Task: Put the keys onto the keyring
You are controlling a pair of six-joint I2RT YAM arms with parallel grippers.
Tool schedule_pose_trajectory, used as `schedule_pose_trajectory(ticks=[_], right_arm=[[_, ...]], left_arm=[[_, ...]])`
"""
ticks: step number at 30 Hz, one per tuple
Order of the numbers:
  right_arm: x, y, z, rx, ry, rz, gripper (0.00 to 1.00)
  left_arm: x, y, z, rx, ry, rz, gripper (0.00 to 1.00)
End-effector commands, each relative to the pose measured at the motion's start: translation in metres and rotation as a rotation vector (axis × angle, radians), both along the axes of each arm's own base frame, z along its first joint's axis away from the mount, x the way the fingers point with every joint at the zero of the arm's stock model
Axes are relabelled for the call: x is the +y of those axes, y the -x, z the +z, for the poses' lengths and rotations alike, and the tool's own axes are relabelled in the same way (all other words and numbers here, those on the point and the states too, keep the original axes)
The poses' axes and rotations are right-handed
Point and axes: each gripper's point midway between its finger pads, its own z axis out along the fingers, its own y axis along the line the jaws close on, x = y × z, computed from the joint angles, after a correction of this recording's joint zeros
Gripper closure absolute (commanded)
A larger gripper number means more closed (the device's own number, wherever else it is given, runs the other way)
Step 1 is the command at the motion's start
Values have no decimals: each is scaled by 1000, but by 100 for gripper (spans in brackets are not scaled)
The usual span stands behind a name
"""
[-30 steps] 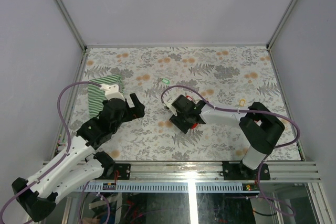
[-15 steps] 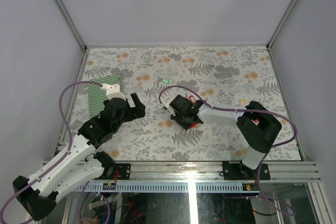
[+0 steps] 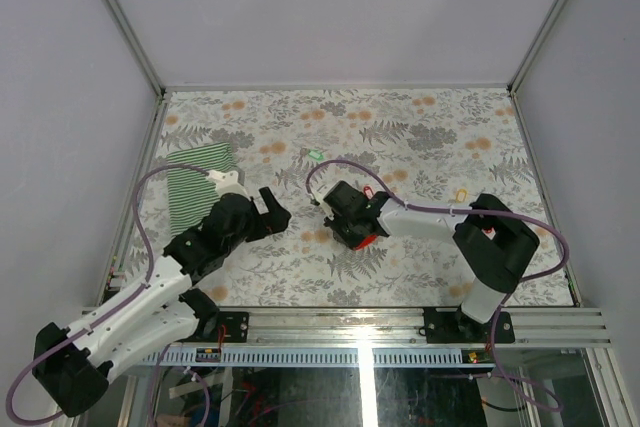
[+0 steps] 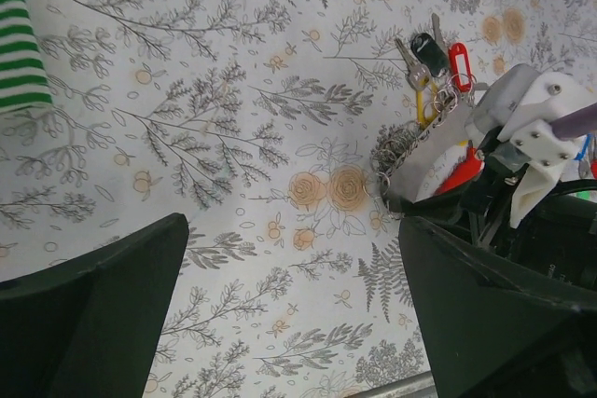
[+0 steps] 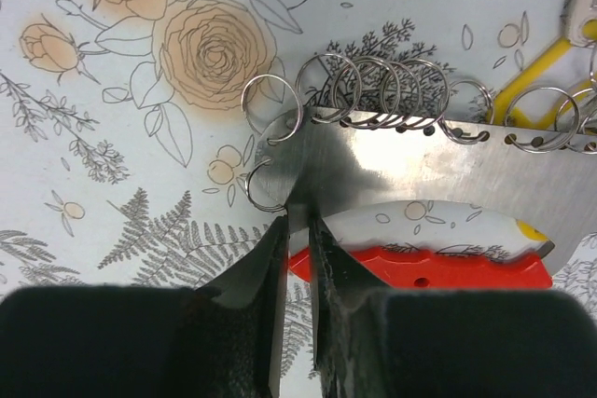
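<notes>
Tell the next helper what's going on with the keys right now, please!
Left gripper: open, empty, hovering over the table left of the keyring.
Right gripper: shut on one end of the keyring, low over the table.
Keys: a bunch lies at the keyring's far end; I cannot tell which are hooked on. A green key and a yellow key lie apart, loose.
Done: keyring gripped.
Left: fetch the loose keys and thread them on, probably with the left gripper.
</notes>
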Motion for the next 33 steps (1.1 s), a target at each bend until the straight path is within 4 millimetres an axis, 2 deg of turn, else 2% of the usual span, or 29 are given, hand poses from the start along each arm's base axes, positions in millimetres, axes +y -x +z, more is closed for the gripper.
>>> schedule_pose_trajectory(ticks=[1,6,11,15,17,22,28,31,33], right_arm=[[11,11,20,26,-100,-30,85],[18,13,31,27,-166,-48,86],[20,12,36,20,-199,-82,87],[20,11,40,9,-220,-105,86],[17,10,41,-2,-215,-111,83],[-10,2,43,-71,-150,-184,69],[-60,-20,43,-100,-118,-410,49],[-83,-35,43,-119,-73,-454,44],[-87,-41,42,-127,-39,-437,40]], left_arm=[[-23,-7,16,-60,161,-19,0],[-41,-6,7,-36,252,-59,0],[-55,-4,-12,11,341,-63,0],[-60,-2,-26,48,398,-51,0],[-60,-1,-31,56,411,-40,1],[-56,-1,-40,69,415,-8,1],[-56,0,-47,87,407,-7,3],[-57,2,-51,101,397,-14,4],[-58,2,-52,106,393,-20,5]])
